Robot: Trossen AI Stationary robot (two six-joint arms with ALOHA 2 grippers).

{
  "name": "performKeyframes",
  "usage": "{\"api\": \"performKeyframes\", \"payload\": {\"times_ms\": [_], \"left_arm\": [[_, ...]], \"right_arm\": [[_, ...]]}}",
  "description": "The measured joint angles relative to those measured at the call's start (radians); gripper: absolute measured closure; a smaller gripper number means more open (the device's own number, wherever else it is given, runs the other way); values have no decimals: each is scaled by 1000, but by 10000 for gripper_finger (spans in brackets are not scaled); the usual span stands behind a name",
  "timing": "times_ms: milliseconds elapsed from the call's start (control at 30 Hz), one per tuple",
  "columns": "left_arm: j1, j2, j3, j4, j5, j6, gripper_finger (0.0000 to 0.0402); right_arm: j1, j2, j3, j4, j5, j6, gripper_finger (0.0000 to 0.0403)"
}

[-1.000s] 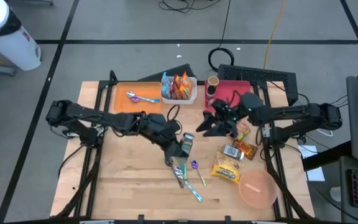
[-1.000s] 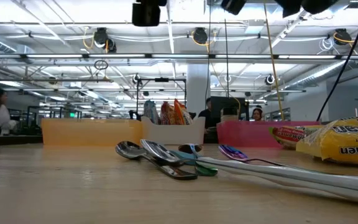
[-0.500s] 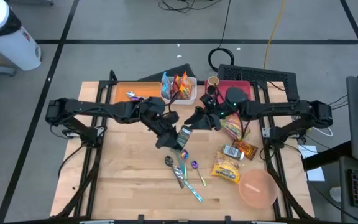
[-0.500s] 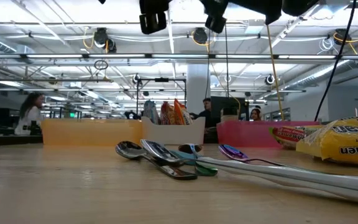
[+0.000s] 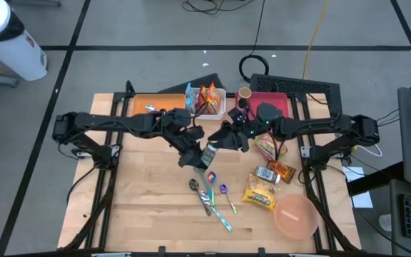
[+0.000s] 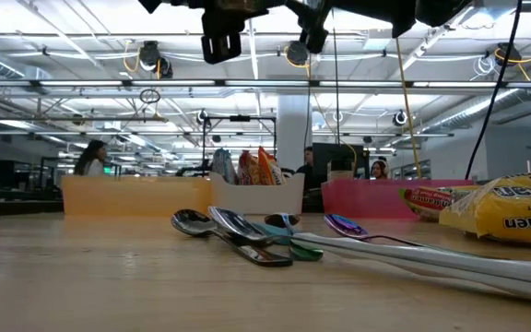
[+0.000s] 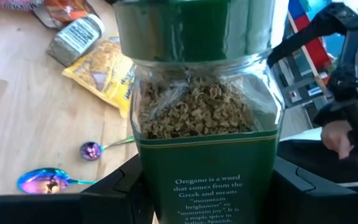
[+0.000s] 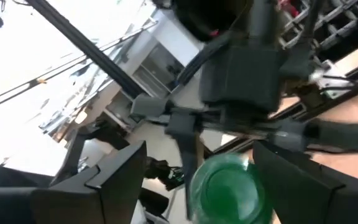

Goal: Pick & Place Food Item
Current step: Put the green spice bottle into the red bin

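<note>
Across the wooden table point(image 5: 141, 193), the two dark arms meet near the middle, raised above the surface. Along the far edge sit an orange tray point(image 5: 140, 107), a white bin of snack packets point(image 5: 205, 101) and a red tray point(image 5: 277, 101), with a small brown cup point(image 5: 245, 93) in the red tray's far left corner. A pink bowl point(image 5: 295, 217) rests near the right front corner.

Reaching in from the left side, the left gripper point(image 5: 204, 158) has its jaws clamped on the oregano jar point(image 7: 204, 118), one dark finger pressed to each side of the glass; the jar has a green lid and green label and is held clear of the table, over the spot just behind the spoons. Facing it from the right side, the right gripper point(image 5: 223, 138) hangs just beside the jar's lid point(image 8: 225, 186), its jaws spread with a finger point(image 8: 120, 180) on either side of the lid and not closed on it.

Right of centre lie a yellow ramen packet point(image 5: 260, 194), a smaller spice jar point(image 5: 266, 174) on its side, a red-and-green snack bag point(image 5: 267, 148) and a dark orange wrapper point(image 5: 284, 170), all close together.

In front of the jar, a cluster of spoons point(image 5: 209, 198) lies on the table: silver ones, an iridescent purple one point(image 7: 45, 182) and one with a teal handle, overlapping in places.

Beyond the table, the low view shows a person point(image 6: 92, 159) far off in the room.
</note>
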Motion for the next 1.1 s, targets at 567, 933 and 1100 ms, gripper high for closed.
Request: {"api": "performKeyframes", "payload": {"times_ms": [567, 933, 1100], "left_arm": [[23, 0, 0, -11, -26, -4, 195], [22, 0, 0, -13, -23, 14, 195], [21, 0, 0, -14, -23, 23, 195]], "right_arm": [[14, 5, -1, -169, 107, -139, 119], [13, 9, -1, -160, 81, -138, 129], [13, 9, -1, -149, 80, -138, 148]]}}
